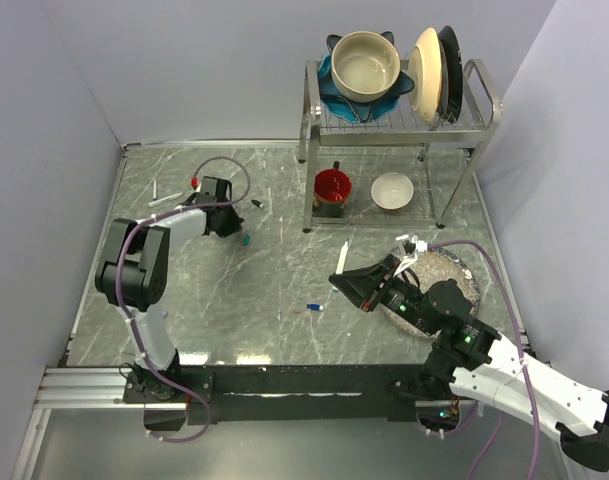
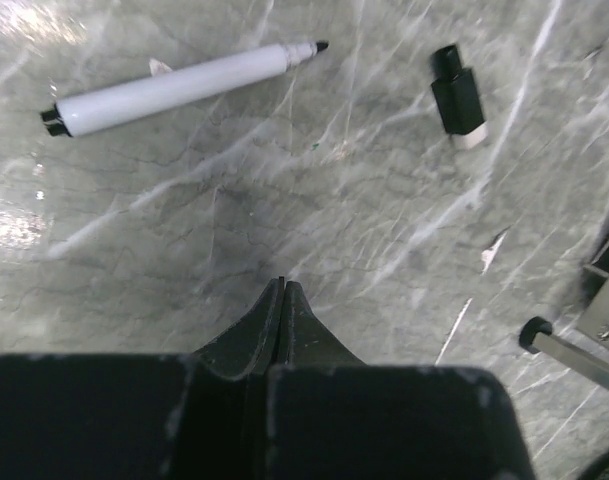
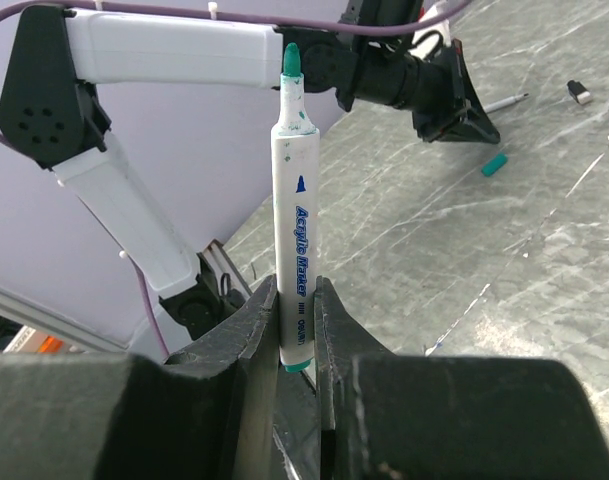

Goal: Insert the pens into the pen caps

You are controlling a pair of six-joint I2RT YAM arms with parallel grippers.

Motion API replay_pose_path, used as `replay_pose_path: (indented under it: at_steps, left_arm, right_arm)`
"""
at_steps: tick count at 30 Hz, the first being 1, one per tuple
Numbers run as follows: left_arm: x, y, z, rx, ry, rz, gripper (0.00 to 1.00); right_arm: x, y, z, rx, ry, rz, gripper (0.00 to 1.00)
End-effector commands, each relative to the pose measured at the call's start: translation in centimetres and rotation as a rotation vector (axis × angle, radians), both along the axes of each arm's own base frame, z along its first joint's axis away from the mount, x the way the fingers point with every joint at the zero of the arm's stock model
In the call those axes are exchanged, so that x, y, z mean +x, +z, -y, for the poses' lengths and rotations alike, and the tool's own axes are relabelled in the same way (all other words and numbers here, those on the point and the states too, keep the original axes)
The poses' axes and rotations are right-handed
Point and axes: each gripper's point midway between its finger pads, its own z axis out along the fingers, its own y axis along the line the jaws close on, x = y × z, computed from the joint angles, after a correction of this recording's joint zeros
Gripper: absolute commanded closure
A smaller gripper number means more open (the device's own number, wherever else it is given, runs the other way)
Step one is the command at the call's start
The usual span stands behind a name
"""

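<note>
Grey marbled tabletop (image 1: 284, 200) from above: a teal cap (image 1: 245, 240) lies just beside the left tool (image 1: 222, 215). Left wrist: that tool is pinched shut and empty, with a black-tipped pen (image 2: 174, 85) and a black cap (image 2: 457, 92) beyond it. Right wrist: the right tool (image 3: 296, 295) clamps a teal-tipped pen (image 3: 296, 190) upright near its tail. The pen is probably light, stiff, slick plastic, best gripped mid-barrel.

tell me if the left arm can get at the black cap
Probably yes: the black cap lies in the open just ahead of the left gripper, nothing between them. The jaws are shut and empty, so they must open first.

The table (image 2: 284, 200) looks glossy veined stone, the pen (image 2: 174, 88) smooth plastic, the cap (image 2: 457, 95) matt black plastic.
</note>
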Motion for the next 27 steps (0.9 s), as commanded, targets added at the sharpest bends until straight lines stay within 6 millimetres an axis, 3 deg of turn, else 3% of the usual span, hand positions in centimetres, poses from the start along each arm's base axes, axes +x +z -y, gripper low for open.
replay_pose_path:
  at_steps: [1, 8, 18, 27]
  left_arm:
    - [1.4, 1.4, 1.3, -0.033, -0.063, 0.053, 0.99]
    - [0.0, 0.6, 2.5, -0.093, -0.122, 0.034, 0.99]
    - [-2.4, -1.0, 2.5, -0.082, -0.149, -0.024, 0.99]
    - [-3.8, 0.3, 4.9, -0.097, -0.250, -0.008, 0.99]
  right_arm:
    - [0.4, 1.1, 0.4, 0.017, -0.032, 0.033, 1.00]
    - [0.5, 1.3, 0.3, 0.018, -0.030, 0.032, 1.00]
    - [0.5, 1.8, 0.4, 0.024, -0.033, 0.034, 1.00]
    - [0.4, 2.1, 0.3, 0.027, -0.028, 0.032, 1.00]
